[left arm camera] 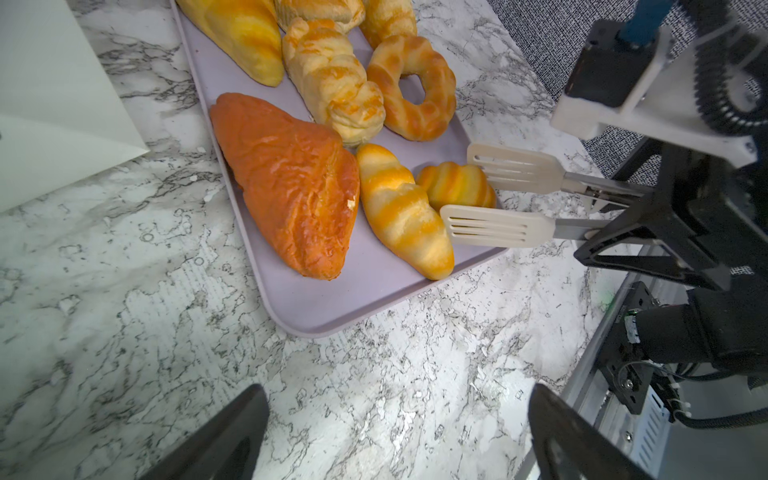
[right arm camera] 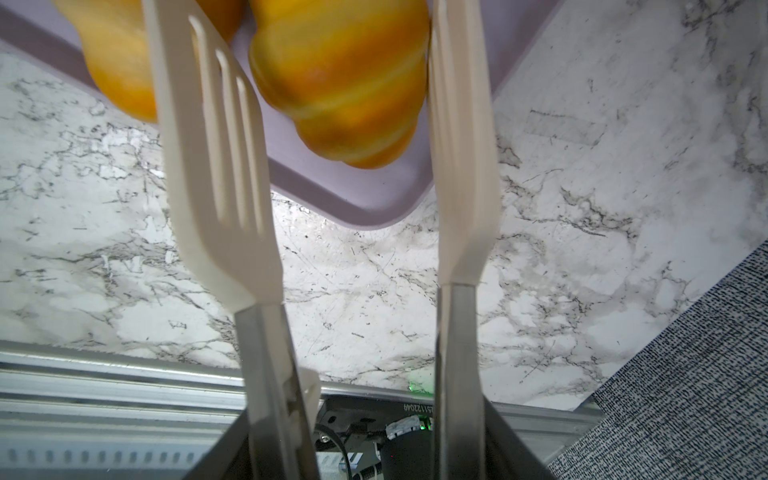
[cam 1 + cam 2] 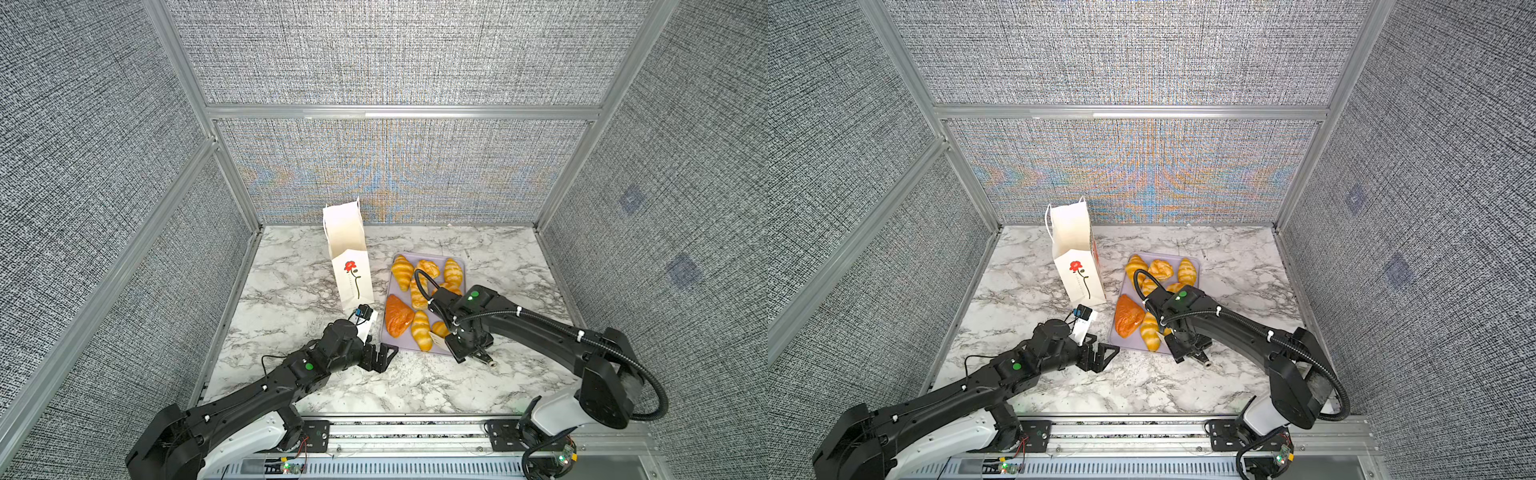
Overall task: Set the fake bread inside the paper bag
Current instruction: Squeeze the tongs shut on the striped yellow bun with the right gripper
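The white paper bag (image 3: 351,266) (image 3: 1077,266) with a red flower stands upright left of a lilac tray (image 3: 390,345) (image 1: 332,307). Several fake bread pieces lie on the tray: an orange-brown triangular one (image 3: 398,316) (image 1: 291,183), a ring (image 1: 411,87), a braided loaf (image 1: 332,79) and croissants. My right gripper (image 3: 471,347) (image 2: 365,424) is shut on white slotted tongs (image 1: 511,166) (image 2: 216,166). Their blades straddle a small croissant (image 1: 455,185) (image 2: 340,83) at the tray's near right corner. My left gripper (image 3: 382,357) (image 1: 395,399) is open and empty over the marble beside the tray's near left corner.
The marble tabletop (image 3: 291,291) is walled by grey fabric panels on three sides. An aluminium rail (image 3: 407,432) runs along the front edge. The bag's corner (image 1: 62,124) shows in the left wrist view, close to the tray.
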`<state>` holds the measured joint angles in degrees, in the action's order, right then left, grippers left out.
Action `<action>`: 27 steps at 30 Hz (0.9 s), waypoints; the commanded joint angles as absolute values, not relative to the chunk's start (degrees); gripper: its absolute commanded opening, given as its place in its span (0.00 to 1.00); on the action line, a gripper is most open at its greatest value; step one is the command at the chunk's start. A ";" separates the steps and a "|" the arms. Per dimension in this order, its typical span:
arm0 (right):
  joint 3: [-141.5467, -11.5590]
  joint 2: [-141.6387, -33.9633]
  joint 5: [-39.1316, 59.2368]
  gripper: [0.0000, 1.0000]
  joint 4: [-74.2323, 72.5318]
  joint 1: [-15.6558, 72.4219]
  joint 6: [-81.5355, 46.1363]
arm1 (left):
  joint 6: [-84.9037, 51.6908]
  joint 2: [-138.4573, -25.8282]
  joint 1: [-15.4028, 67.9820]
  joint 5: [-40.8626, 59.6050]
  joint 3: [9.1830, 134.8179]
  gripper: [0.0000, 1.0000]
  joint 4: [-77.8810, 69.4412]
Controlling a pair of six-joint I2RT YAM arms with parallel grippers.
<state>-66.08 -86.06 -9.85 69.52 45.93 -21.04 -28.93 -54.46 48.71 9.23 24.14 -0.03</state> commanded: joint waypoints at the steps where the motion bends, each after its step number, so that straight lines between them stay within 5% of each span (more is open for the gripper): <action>1: -65.29 -83.94 -7.56 0.59 70.90 46.20 -24.05 | -29.18 -53.99 48.69 7.71 24.63 0.99 1.29; 20: -66.79 -88.89 -11.70 0.58 72.45 46.94 -23.47 | -29.09 -52.38 48.69 7.29 24.07 0.99 1.82; 27: -66.18 -87.45 -12.04 0.46 73.17 46.93 -23.53 | -29.14 -51.66 48.69 6.74 24.08 0.99 2.18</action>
